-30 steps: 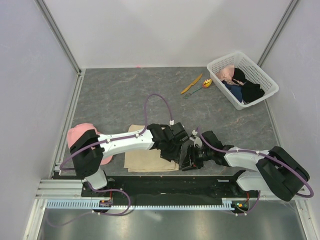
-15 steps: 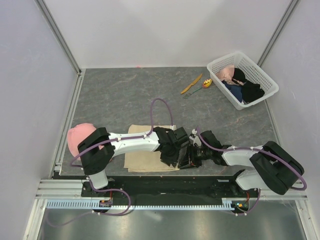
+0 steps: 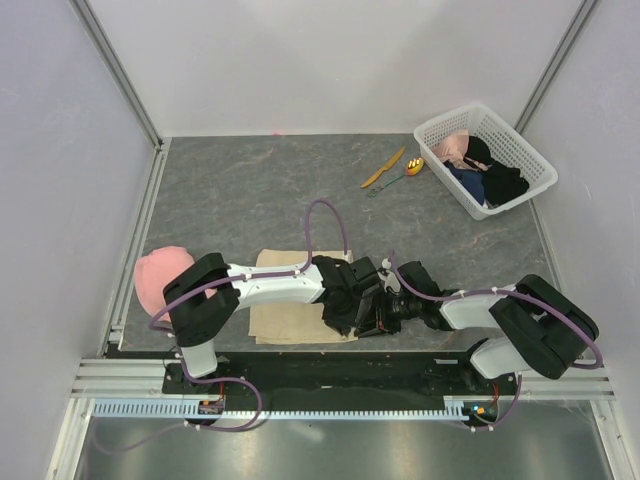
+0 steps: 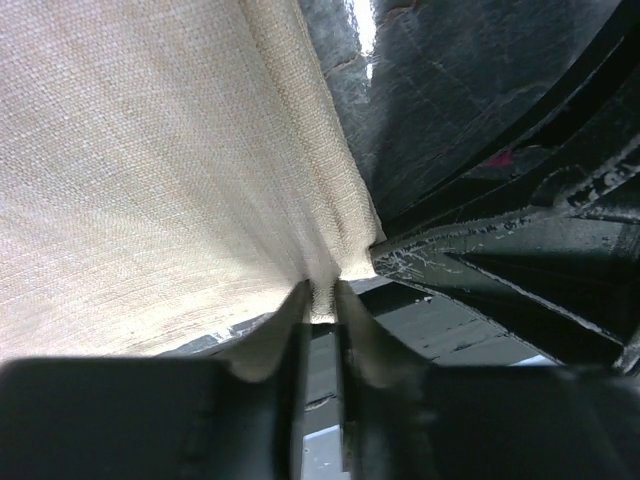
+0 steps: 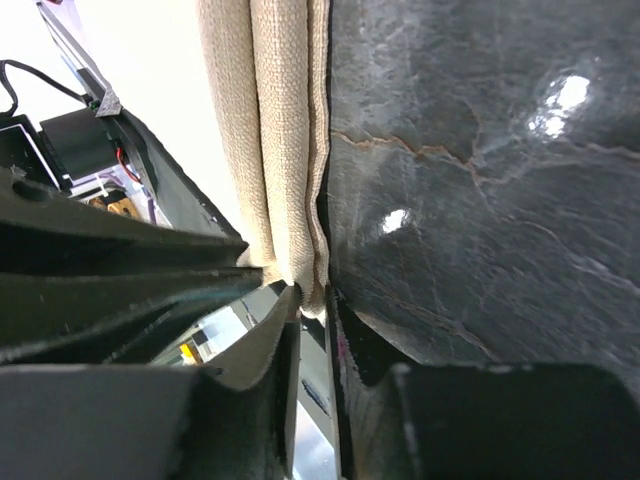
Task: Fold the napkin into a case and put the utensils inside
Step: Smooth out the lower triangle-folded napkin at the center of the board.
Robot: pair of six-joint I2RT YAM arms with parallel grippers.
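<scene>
Spreading across the overhead view, the grey marbled counter [image 3: 250, 190] carries everything, with a white basket [image 3: 535, 165] of clothes at its far right. The napkin [image 3: 285, 322] lies flat at the near edge between the two arm bases, a pink cap [image 3: 160, 275] just beyond its left side. Both arms reach inward and meet at the napkin's right edge. The left claw [image 4: 320, 290] has its fingers drawn close together, pinching that edge near a corner. The right claw [image 5: 312, 300] is likewise pressed onto the doubled hem beside it.

From both claws the cloth stretches away to the left, and the pinched edge runs near-to-far, so a fold would probably carry this edge leftward over the rest. The orange knife [image 3: 384, 167] and the spoon [image 3: 395, 178] lie side by side on a diagonal, well apart from the napkin and near the basket. The right arm is the nearer one to them.
</scene>
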